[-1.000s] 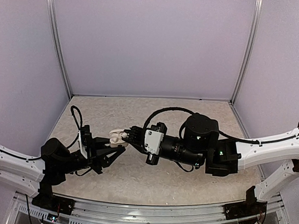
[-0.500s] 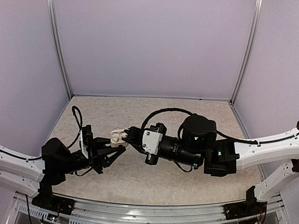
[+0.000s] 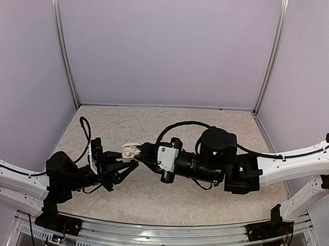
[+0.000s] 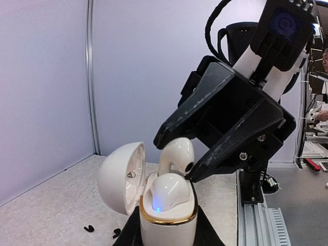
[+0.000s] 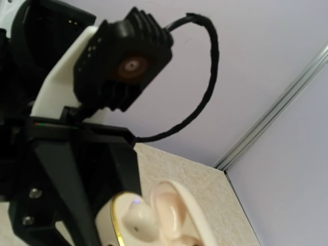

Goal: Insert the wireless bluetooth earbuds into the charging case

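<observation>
Left fingers clamped on open charging case, one white earbud seated inside, second white earbud upright between right fingers, hold cannot be told.

— What stands around the table?
— Plain pale lilac walls on three sides, with slim metal posts in the back corners
— And the top itself?
— Beige, speckled like stone. A silver rail runs along its near edge. The light is soft and even
</observation>
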### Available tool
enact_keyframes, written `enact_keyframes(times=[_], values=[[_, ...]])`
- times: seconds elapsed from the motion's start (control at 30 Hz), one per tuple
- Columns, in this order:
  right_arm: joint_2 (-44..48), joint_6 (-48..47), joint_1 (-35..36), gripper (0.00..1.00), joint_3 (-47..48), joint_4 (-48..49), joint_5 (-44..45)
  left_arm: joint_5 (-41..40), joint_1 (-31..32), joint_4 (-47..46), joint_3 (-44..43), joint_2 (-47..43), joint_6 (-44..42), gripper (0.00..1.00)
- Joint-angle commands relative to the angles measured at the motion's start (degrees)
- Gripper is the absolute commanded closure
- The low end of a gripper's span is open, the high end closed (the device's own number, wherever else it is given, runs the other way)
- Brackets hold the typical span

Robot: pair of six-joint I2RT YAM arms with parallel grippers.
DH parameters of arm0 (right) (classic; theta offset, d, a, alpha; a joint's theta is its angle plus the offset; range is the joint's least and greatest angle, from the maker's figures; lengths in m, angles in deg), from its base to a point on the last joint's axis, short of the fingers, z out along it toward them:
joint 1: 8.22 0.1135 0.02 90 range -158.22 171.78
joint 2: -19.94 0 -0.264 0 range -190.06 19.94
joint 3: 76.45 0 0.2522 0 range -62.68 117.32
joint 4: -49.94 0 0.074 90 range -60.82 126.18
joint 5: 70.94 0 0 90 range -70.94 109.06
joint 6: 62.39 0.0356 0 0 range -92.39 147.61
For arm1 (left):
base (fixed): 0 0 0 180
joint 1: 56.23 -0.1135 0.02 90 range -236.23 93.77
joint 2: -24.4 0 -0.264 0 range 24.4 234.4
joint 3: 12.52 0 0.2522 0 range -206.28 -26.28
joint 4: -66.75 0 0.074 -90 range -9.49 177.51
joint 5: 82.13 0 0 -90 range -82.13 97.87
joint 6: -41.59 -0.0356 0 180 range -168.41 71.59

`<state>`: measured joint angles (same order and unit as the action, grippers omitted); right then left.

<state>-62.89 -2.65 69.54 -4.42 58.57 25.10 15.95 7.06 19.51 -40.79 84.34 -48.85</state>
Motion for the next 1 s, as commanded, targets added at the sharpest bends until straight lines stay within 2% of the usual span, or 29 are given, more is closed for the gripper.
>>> enact_keyframes(times=[0.0,0.47,0.73,0.97], values=[[0.38,0.91,-0.36,0.75,-0.96,-1.99,-0.13,0.41,-0.22,-3.4,-0.7,-0.97,-0.87,0.91],[1.3,1.08,-0.36,0.64,-1.06,-2.34,-1.17,0.45,-0.19,-3.45,-1.02,-0.53,-1.13,0.91],[2.21,0.66,-0.44,0.47,-1.85,-2.78,-2.97,0.43,-0.18,-3.42,-1.22,-0.27,-1.22,0.91],[2.95,1.05,-0.36,0.43,-2.24,-3.11,-3.12,0.64,-0.26,-3.48,-1.49,0.17,-1.22,0.91]])
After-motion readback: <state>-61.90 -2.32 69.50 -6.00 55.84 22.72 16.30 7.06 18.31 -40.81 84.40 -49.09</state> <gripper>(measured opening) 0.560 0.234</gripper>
